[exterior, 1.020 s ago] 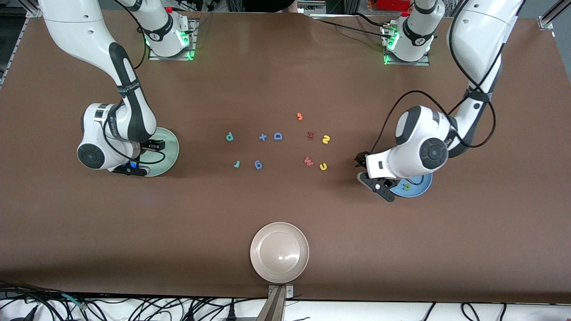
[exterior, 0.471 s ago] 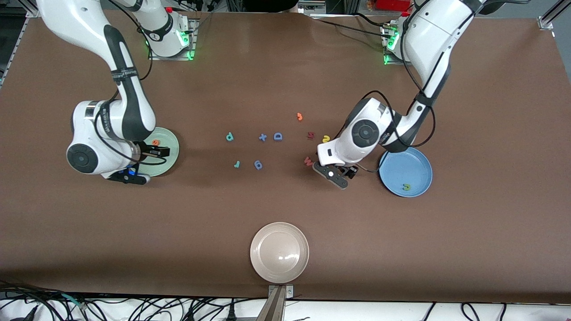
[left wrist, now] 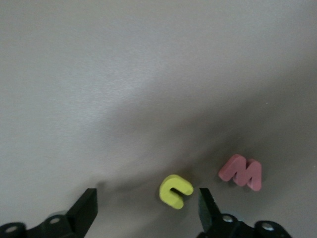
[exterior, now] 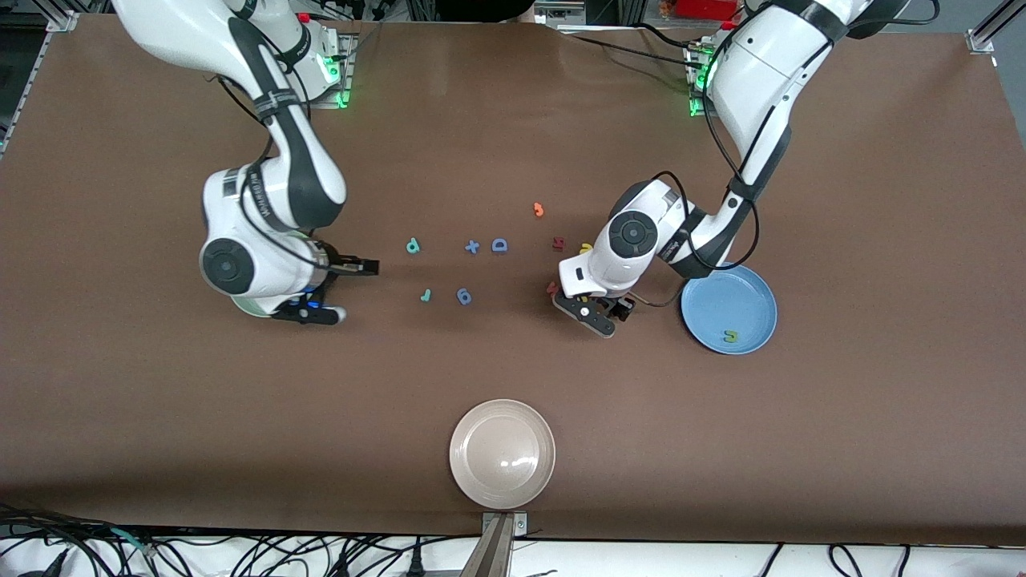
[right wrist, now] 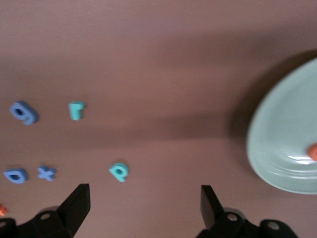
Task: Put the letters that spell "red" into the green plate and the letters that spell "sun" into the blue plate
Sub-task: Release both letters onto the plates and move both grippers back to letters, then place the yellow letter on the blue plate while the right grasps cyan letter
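Since a second ago, when both arms hung over their plates, each has swung in toward the scattered letters. That suggests two drops are done: the olive "u" (exterior: pixel 729 336) lies in the blue plate (exterior: pixel 749 282), and the orange "e" (right wrist: pixel 312 150) sits near the middle of the green plate (right wrist: pixel 282 148) (mostly hidden under the right arm in the front view).

Left pincer (left wrist: pixel 143 210) now hovers low over a yellow curvy letter (left wrist: pixel 175 191), its jaws wide with the letter between them and slightly off-centre, the red "w" (left wrist: pixel 241 171) just beside. It looks ready to close on that yellow letter for "sun"; the other yellow one (exterior: pixel 586 248) peeks out beside the arm.

Right pincer (exterior: pixel 337 290) is over bare tabletop between the green plate and the teal letters, jaws wide and empty. Teal "d" (exterior: pixel 413 246) and teal "r" (exterior: pixel 426 296) wait on the tabletop, probably its next targets.
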Available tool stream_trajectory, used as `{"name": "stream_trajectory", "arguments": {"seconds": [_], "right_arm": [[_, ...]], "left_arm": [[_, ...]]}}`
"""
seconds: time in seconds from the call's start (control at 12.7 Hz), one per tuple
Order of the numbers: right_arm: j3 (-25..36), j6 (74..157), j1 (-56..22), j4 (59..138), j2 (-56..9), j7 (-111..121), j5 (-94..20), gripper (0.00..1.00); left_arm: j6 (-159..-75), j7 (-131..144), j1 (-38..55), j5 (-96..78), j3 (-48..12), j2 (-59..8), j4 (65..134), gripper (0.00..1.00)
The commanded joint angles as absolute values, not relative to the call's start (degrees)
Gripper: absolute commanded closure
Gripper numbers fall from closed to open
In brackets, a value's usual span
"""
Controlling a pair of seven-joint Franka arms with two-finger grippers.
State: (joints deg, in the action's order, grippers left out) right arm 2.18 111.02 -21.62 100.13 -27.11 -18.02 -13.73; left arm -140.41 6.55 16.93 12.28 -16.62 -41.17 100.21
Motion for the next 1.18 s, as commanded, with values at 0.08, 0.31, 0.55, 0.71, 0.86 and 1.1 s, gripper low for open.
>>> {"name": "stream_trajectory", "arguments": {"seconds": [0.08,0.31,0.55,0.71,0.86,1.1], "right_arm": [[-2.97,121.69,-22.06,107.9,-24.88,-21.0,-14.41,0.02],[-5.88,132.16,-22.41,117.57,-23.64,-21.01,-14.33,0.02],[-6.06,135.35,-23.29,121.37,-24.25,-20.92,-13.8,0.02],[-5.98,136.4,-24.78,121.73,-24.43,-20.92,-13.8,0.02],[-5.98,137.37,-25.48,121.9,-25.57,-20.92,-13.8,0.05],[-5.71,138.33,-26.28,121.99,-26.98,-21.0,-13.62,0.12]], "left_arm": [[-141.68,8.53,18.63,13.97,-16.44,-41.92,100.37,0.18],[-141.59,8.26,18.46,14.15,-16.44,-41.84,101.95,0.77],[-141.5,8.09,17.85,14.15,-16.44,-41.49,101.87,0.97],[-140.98,7.56,16.97,14.15,-16.44,-40.79,101.52,1.0],[-139.49,7.47,15.82,14.15,-16.44,-38.42,101.34,0.99],[-134.57,5.03,13.72,14.15,-16.52,-35.34,100.81,0.99]]}}
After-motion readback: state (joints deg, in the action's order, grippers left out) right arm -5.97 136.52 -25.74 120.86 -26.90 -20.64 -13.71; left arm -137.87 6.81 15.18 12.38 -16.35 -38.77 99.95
